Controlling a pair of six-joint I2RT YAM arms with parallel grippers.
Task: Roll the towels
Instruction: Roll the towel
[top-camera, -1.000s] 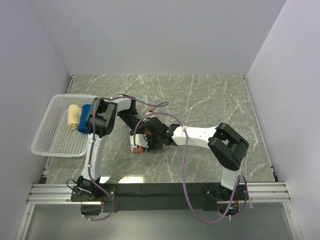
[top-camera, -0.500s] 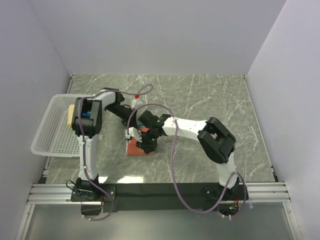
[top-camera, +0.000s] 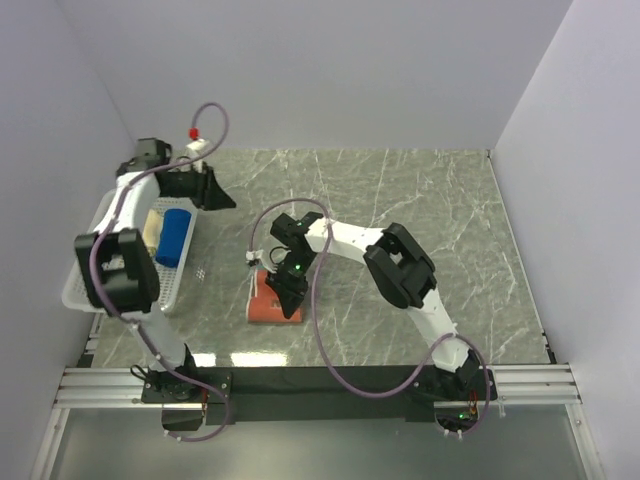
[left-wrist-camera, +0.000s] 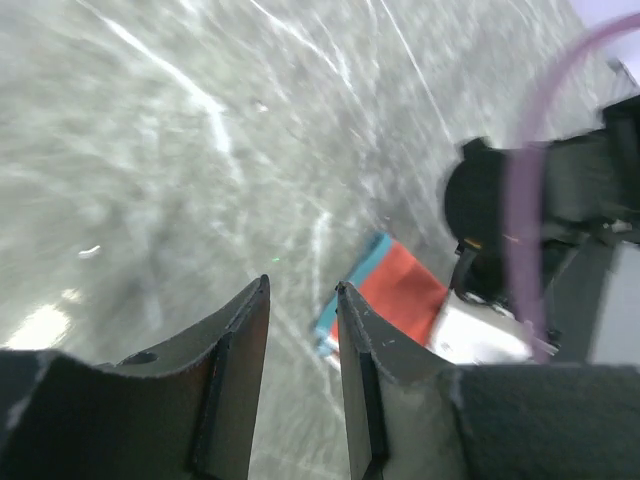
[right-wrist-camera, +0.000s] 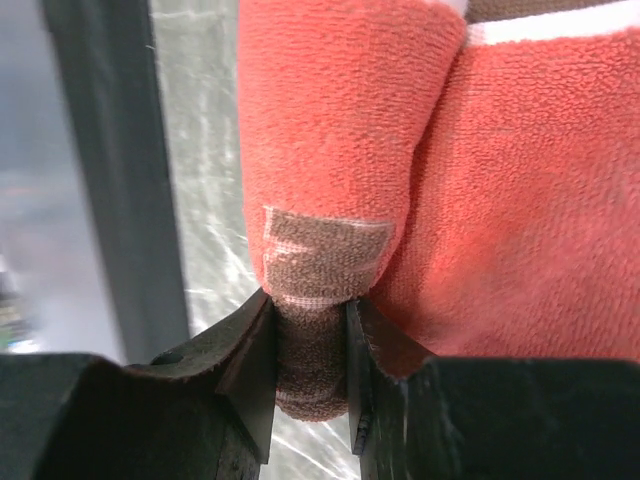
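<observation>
**Right claw (right-wrist-camera: 308, 328) grips the rust-orange towel (right-wrist-camera: 340, 150); left claw (left-wrist-camera: 302, 292) empty**

The right claw is clamped on a brown-printed fold at the edge of the rust-orange towel. The towel lies on the marble worktop (top-camera: 420, 200), in front of the arm bases. The left claw hangs above the worktop beside the white basket (top-camera: 95, 275), its fingers slightly apart with nothing between them. A blue towel (top-camera: 173, 237) and a beige towel (top-camera: 152, 225) lie rolled side by side in the basket.
</observation>
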